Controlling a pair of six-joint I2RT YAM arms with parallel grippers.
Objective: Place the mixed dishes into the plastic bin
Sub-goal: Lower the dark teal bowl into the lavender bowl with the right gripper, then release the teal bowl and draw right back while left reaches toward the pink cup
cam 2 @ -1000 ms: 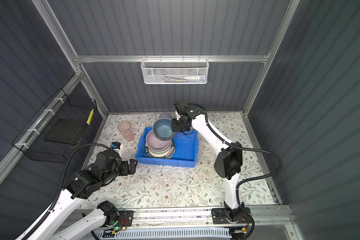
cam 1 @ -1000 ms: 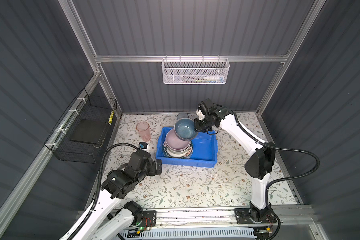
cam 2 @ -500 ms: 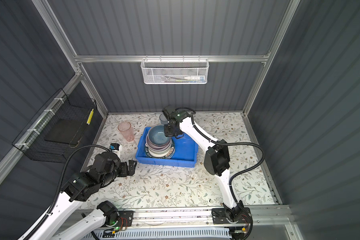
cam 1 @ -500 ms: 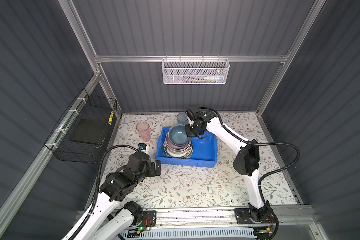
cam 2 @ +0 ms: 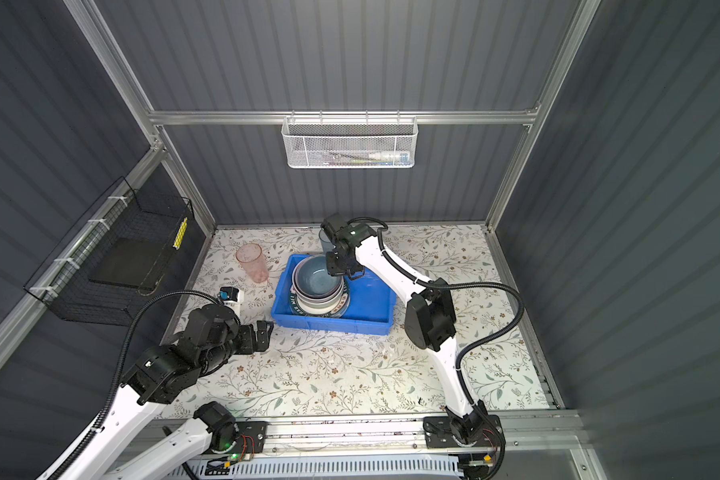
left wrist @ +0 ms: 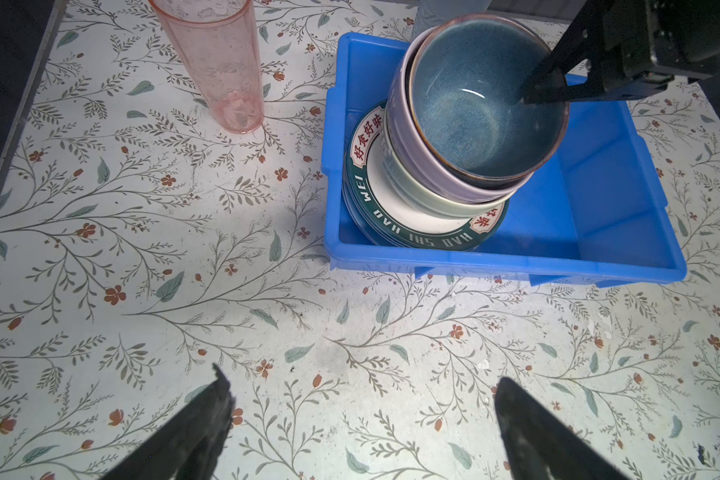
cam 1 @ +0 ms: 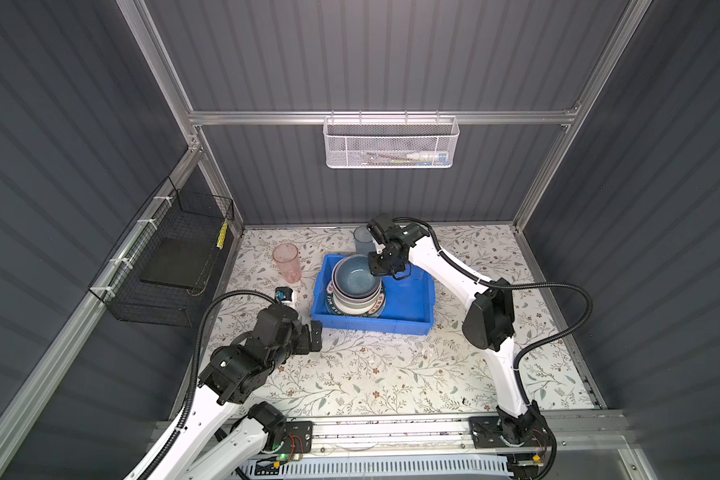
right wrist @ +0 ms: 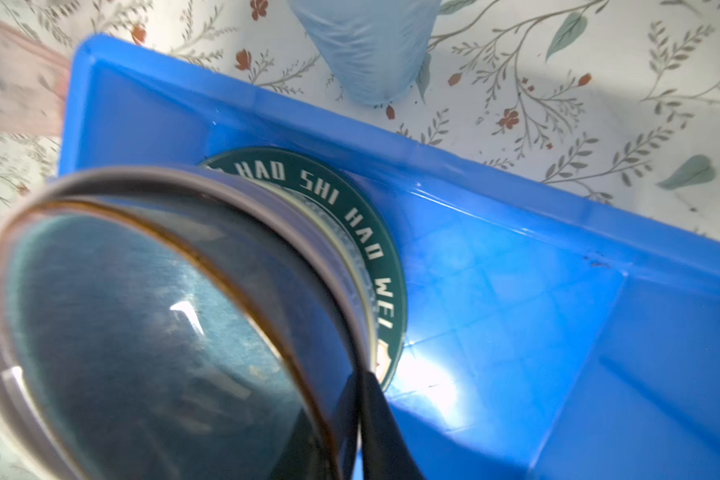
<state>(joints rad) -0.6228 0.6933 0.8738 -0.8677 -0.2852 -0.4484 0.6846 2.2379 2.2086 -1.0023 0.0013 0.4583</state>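
Note:
The plastic bin (cam 1: 408, 303) (cam 2: 371, 303) (left wrist: 599, 199) (right wrist: 516, 291) holds a stack at its left end. At the bottom lies a plate with a dark lettered rim (left wrist: 412, 239) (right wrist: 350, 216). On it sit a green bowl (left wrist: 425, 199) and a pink bowl (left wrist: 408, 137). The dark-blue bowl (cam 1: 356, 279) (cam 2: 319, 277) (left wrist: 474, 108) (right wrist: 121, 332) nests on top. My right gripper (cam 1: 377, 268) (cam 2: 335, 268) (left wrist: 528, 97) (right wrist: 360, 386) straddles that bowl's right rim; its grip is unclear. A pink tumbler (cam 1: 287, 262) (left wrist: 217, 62) and a blue tumbler (cam 1: 360, 241) (right wrist: 371, 45) stand on the table. My left gripper (cam 1: 312, 334) (cam 2: 265, 332) (left wrist: 360, 380) hangs open and empty by the bin's near left corner.
A black wire basket (cam 1: 171, 266) hangs on the left wall and a white mesh basket (cam 1: 389, 143) on the back wall. The right half of the bin floor is bare. The right arm's elbow (cam 1: 489, 316) stands just right of the bin.
My right gripper has carried the dark-blue bowl left and down from above the bin's far edge onto the stack. The left arm has hardly moved.

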